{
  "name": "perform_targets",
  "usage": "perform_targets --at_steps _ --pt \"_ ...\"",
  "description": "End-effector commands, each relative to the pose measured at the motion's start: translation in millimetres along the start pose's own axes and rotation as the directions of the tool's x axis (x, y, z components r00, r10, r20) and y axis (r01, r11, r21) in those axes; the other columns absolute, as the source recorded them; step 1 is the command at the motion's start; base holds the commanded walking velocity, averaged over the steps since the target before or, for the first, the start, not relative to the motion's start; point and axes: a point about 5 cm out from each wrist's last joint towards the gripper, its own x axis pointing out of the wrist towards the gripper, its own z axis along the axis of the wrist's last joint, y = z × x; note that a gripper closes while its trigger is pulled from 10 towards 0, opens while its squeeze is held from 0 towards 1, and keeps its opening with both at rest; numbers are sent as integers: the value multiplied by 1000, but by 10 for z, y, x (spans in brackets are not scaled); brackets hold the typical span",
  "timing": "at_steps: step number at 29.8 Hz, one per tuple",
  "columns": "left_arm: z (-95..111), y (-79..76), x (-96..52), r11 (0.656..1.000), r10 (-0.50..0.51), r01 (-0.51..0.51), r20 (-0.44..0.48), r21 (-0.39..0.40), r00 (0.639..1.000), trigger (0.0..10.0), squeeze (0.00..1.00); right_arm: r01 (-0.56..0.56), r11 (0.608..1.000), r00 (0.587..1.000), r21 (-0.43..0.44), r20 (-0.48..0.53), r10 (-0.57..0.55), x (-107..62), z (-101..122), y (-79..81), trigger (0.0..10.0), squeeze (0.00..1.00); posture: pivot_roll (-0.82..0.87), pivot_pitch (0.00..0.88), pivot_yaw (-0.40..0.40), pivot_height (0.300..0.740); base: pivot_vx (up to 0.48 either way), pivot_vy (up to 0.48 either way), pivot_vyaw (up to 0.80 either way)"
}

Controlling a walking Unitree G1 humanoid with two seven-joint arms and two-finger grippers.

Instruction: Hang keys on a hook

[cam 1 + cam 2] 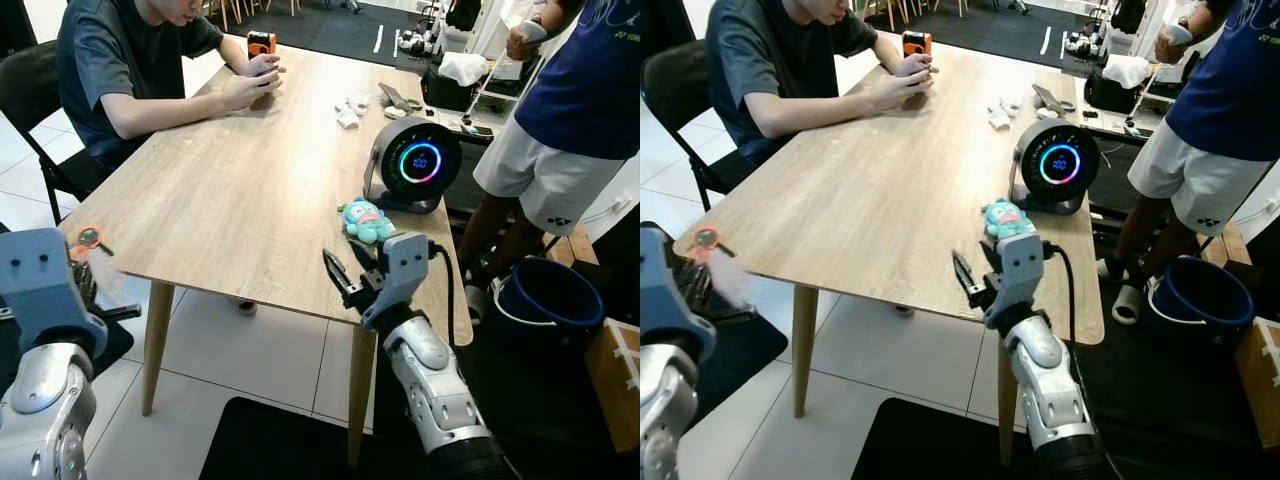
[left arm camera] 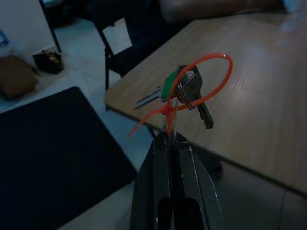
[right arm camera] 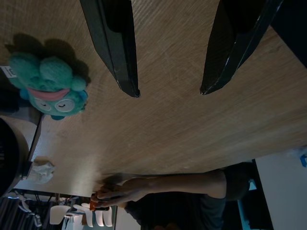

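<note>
While left hand (image 2: 169, 136) pinches keys (image 2: 184, 91), table (image 1: 230, 200) corner near

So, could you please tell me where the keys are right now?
The keys, on an orange loop, are pinched in the left gripper, held beside the wooden table's near-left corner on the robot's left.

**Colours on and around the table**

Table (image 1: 230, 190): light wood grain, pale legs. Keys (image 2: 192, 93): dull metal w/ one green head, on an orange loop (image 2: 211, 81); black fingers (image 2: 175, 187) of left gripper (image 2: 171, 136). Near the right edge: teal plush toy (image 1: 367, 220) w/ pink band; black round device (image 1: 412, 165), ring lit blue-to-pink. Far end: orange-black object (image 1: 261, 42), white bits (image 1: 350, 108). Right gripper (image 3: 169, 91) black. Bucket (image 1: 550, 295) dark blue. Floor tiles (image 1: 250, 350) white, mat (image 1: 290, 440) black.
</note>
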Motion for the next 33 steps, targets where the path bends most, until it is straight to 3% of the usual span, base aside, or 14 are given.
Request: perform_targets --at_steps 1,5,11,17,19,22,26,33 --pt "-45 22 -28 1000 10 -10 -7 13 1000 10000 0 29 999 999 -15 -30 -30 -74 -91 -61 10000 0 240 195 -95 740 0 0 0" --pt "-361 55 -223 997 -3 10 -88 77 996 10000 0 131 987 990 -90 -44 -135 -244 -197 -167 10000 0 243 197 -89 740 0 0 0" --pt "-505 25 -325 986 -56 73 -117 148 992 10000 0 218 959 971 -179 -63 -232 -379 -272 -343 10000 0 240 192 -80 740 0 0 0" --pt "-544 -48 -325 981 -99 115 -111 155 989 10000 0 246 946 960 -211 -80 -268 -454 -313 -424 10000 0 226 177 -72 740 0 0 0" --pt "-559 -167 -310 964 -197 211 -96 160 976 10000 0 248 944 959 -218 -81 -271 -460 -319 -433 10000 0 203 158 -74 740 0 0 0" --pt "-564 -199 -312 959 -230 242 -94 149 969 10000 0 249 943 959 -219 -80 -272 -456 -319 -431 10000 0 203 158 -74 740 0 0 0" --pt "-541 -399 -233 926 -362 367 -66 91 930 10000 0 277 931 951 -240 -69 -301 -429 -298 -507 10000 0 168 129 -64 740 0 0 0" --pt "-581 -478 -143 907 -404 408 -61 100 913 10000 0 311 916 937 -254 -76 -340 -484 -326 -597 10000 0 134 110 -35 740 0 0 0"
